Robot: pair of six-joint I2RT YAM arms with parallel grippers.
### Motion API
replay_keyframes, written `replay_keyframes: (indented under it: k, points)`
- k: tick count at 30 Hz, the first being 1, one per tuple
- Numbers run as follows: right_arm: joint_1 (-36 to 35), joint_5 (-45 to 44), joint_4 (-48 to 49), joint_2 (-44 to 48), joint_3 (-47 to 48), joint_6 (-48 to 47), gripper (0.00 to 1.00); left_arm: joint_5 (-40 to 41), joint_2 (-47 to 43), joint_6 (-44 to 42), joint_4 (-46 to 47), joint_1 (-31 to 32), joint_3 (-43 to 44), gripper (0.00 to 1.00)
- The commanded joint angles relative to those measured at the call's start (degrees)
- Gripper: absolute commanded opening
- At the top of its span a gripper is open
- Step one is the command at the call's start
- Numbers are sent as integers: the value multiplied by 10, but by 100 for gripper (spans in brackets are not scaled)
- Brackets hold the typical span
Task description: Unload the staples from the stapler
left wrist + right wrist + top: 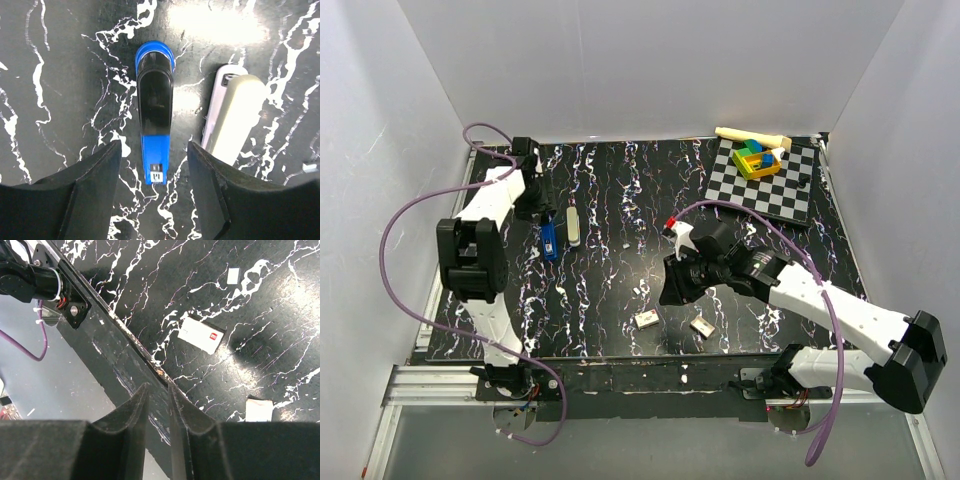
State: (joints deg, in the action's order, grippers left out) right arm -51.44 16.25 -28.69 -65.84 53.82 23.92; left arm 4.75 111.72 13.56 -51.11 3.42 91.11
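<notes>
Currently: stapler (155,100) lies flat on bench (620,200), separate beige stapler beside blue body. Staples not discernible. Left jaws wide open, empty, straddling stapler's near tip. Right jaws almost shut, empty, well apart from stapler. Advise: descend centred, clamp blue sides squarely. Glossy dark top likely slippery.

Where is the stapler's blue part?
The blue part lies left on the table in the top view, beside the beige stapler, between the open left fingers in the wrist view.
</notes>
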Motion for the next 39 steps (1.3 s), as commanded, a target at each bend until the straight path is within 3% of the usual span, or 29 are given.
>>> replay_keyframes:
  k: [1,6,11,12,13,19,26,32,39]
  points:
    - [-1,-12,-10,-8,42,0,33,-4,-96,10,6,-4,-24,55]
    - [-1,-32,-42,-21,69,-7,42,-47,-170,16,19,-3,-56,57]
    - [-1,-46,-66,-31,80,-11,48,-185,-245,14,53,-2,-106,57]
    - [-1,-53,-70,-34,81,-12,49,-213,-265,9,63,-1,-119,71]
    - [-1,-57,-73,-37,81,-11,50,-236,-285,7,74,0,-131,98]
    - [-5,-75,-85,-63,90,-9,55,-298,-389,7,121,3,-202,98]
    - [-14,-105,-117,-116,131,-44,59,-265,-497,24,158,4,-273,98]
    - [-25,-147,-145,-147,159,-64,60,-320,-551,41,182,11,-330,98]
    - [-30,-202,-206,-120,97,17,57,-317,-589,34,184,40,-364,98]
